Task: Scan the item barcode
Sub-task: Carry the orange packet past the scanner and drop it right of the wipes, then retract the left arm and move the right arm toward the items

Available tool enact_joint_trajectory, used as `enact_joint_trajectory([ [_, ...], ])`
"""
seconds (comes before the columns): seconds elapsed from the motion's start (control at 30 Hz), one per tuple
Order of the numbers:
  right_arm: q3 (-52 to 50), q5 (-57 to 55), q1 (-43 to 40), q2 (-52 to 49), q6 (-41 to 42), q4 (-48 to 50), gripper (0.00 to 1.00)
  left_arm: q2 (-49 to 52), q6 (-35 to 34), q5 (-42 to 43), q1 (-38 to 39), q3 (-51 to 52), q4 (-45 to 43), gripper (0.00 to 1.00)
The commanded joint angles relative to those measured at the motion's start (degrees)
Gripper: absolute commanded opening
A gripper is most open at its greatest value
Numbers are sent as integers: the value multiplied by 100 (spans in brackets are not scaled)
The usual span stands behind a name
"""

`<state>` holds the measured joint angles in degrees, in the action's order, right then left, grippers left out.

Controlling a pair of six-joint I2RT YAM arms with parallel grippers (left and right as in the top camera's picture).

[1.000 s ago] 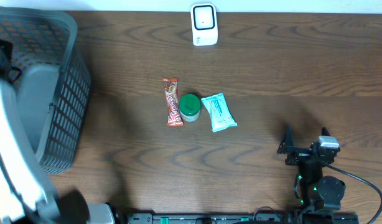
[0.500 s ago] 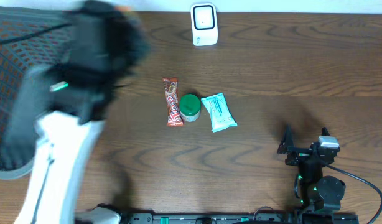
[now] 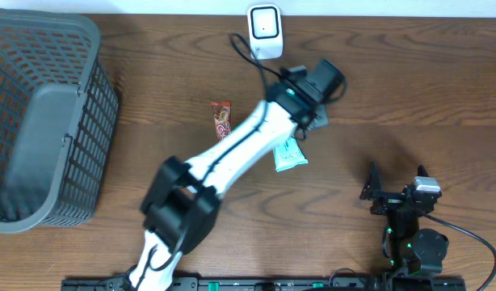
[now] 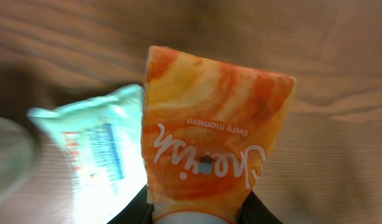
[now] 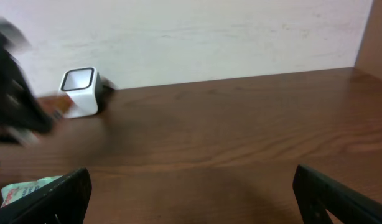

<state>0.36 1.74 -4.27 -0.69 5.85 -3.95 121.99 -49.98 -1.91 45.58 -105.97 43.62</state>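
One orange pouch (image 4: 209, 143) with white lettering sits pinched in the left gripper (image 3: 322, 81), whose jaws are closed on its lower edge. It is held up over the wood, clear of the table, just beside the one teal packet (image 4: 97, 155) lying below. From above, that gripper is near the single white scanner (image 3: 264, 31) at the table's far edge but apart from it. One red candy bar (image 3: 221, 117) lies beside the outstretched arm, which covers part of the teal packet. One grey mesh basket (image 3: 90, 97) stands at the left end. The right gripper (image 3: 393, 194) is parked near the front edge, fingers spread wide, holding nothing.
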Motion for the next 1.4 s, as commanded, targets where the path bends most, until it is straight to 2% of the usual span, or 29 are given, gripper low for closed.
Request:
enact_joint_trajectory([
  [0.0,-4,28,24,31,52,-20,99,254,-162,-61,212,11,-153,24],
  [0.1,-4,28,24,31,52,-20,99,411,-160,-63,391,11,-289,26],
  [0.23,-4,26,24,31,52,-17,99,361,-94,-238,485,9,-367,83],
  [0.3,-4,26,24,31,52,-20,99,254,136,-509,476,-24,-369,99],
  [0.53,-4,28,24,31,52,-15,99,-1078,2079,-2002,190,-435,-236,98],
  [0.67,-4,28,24,31,52,-17,99,-2345,2710,-3340,-127,-485,-420,98],
  [0.73,-4,28,24,31,52,-17,99,-2905,3027,-3670,-352,-485,-614,98],
  [0.9,-4,249,26,31,245,-7,99,-4225,3875,-3759,-1290,-485,-1099,98],
  [1.07,2,1622,26,-35,756,74,99,-5228,4811,-3862,-2457,-485,-1270,98],
  [1.2,181,2380,28,-446,1158,-72,99,-5722,5021,-4188,-3141,-483,-1268,98],
  [1.37,1174,2605,33,-1408,1298,-511,99,-6247,4946,-4183,-3276,-417,-826,98],
])
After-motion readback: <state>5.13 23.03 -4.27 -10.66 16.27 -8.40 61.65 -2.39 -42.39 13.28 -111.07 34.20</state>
